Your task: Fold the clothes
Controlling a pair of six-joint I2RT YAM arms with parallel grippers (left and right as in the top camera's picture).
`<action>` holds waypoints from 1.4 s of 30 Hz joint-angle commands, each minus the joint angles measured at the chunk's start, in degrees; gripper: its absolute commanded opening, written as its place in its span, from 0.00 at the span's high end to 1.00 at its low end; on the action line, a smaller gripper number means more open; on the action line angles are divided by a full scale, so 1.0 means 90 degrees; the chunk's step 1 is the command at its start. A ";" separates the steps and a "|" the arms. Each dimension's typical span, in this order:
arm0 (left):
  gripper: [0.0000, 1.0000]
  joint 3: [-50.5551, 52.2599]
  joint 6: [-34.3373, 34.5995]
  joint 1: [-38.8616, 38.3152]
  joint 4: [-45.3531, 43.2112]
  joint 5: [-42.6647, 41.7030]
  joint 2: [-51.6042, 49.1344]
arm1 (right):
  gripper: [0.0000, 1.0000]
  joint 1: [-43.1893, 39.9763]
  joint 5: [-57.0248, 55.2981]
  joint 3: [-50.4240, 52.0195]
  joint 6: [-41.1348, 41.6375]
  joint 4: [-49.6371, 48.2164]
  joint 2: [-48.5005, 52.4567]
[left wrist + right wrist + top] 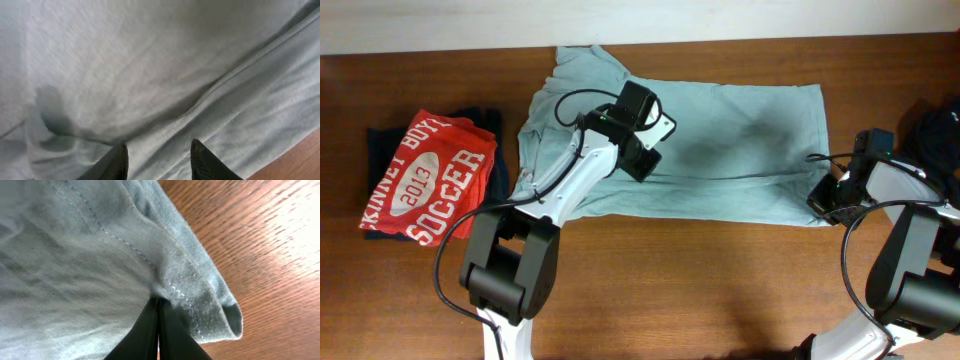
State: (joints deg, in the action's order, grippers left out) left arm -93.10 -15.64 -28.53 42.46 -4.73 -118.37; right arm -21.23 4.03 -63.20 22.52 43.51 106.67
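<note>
Grey-blue cotton, the t-shirt (740, 130) is laid flat along the table's (720, 290) far edge in the overhead view, long axis left to right; the left gripper (642, 150) is stretched over its middle, the right gripper (823, 197) bent in at its near right corner. From the left wrist, the fingers (118, 162) are seen spread above a fold (200, 102), nothing between them. From the right wrist, the jaws are pressed together on the stitched hem (200, 305).

A: Left arm (570, 180)?
B: White link, black joints, looped black cable (445, 265), black block at the wrist.
A: Right arm (905, 215)?
B: Same white shells, black joints, black cable.
A: Left tool (159, 162), right tool (159, 330)?
B: Black, tapered fingers (202, 162).
</note>
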 commanded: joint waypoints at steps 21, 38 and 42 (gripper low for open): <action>0.80 0.0056 -0.1574 -0.0131 0.0316 -0.0809 -0.0945 | 0.96 -0.0061 -0.1265 0.0277 0.0318 0.0357 0.0296; 0.74 0.0053 -0.0816 0.0347 -0.0481 0.0022 -0.1010 | 0.96 -0.0061 -0.1513 0.0277 0.0391 0.0454 0.0296; 0.74 -0.0146 -0.0678 0.0452 -0.0148 0.0010 -0.0918 | 0.96 -0.0061 -0.1265 0.0216 0.0250 0.0423 0.0296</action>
State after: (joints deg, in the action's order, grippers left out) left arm -92.92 -23.64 -25.30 39.13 -5.43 -126.56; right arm -21.23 -4.69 -63.26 25.30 46.94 106.65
